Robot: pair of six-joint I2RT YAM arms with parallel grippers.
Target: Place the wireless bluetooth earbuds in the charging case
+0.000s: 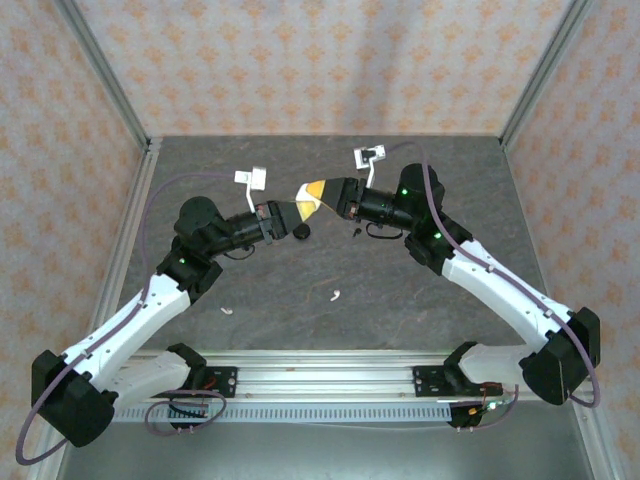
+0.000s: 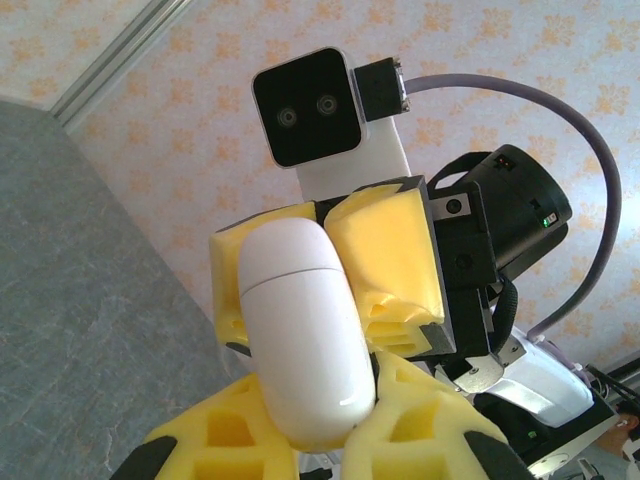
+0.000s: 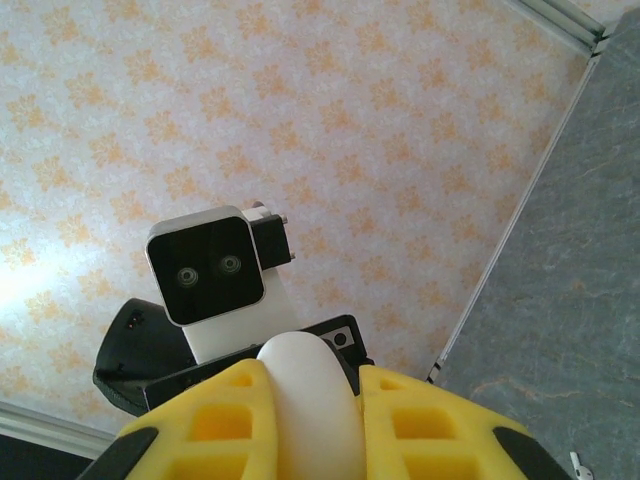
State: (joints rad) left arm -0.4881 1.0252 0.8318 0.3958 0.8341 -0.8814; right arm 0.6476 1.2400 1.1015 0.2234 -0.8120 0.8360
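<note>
The white charging case (image 2: 300, 320) is lifted off the table, shut, with its lid seam showing. My left gripper (image 2: 325, 420) is shut on its lower end. My right gripper (image 2: 305, 270) grips its upper, lid end, yellow fingers (image 3: 210, 430) pressed against both sides of the case (image 3: 305, 400). From above, the left gripper (image 1: 298, 212) and right gripper (image 1: 318, 192) meet tip to tip over the middle of the table. Two white earbuds lie on the table, one (image 1: 336, 295) near the centre front and one (image 1: 227, 310) to the left.
A small black rounded case (image 1: 300, 232) sits on the table just below the joined grippers, and a tiny black piece (image 1: 357, 232) lies to its right. Patterned walls enclose the grey table (image 1: 330, 270) on three sides. The arm bases and a metal rail (image 1: 320, 375) run along the near edge.
</note>
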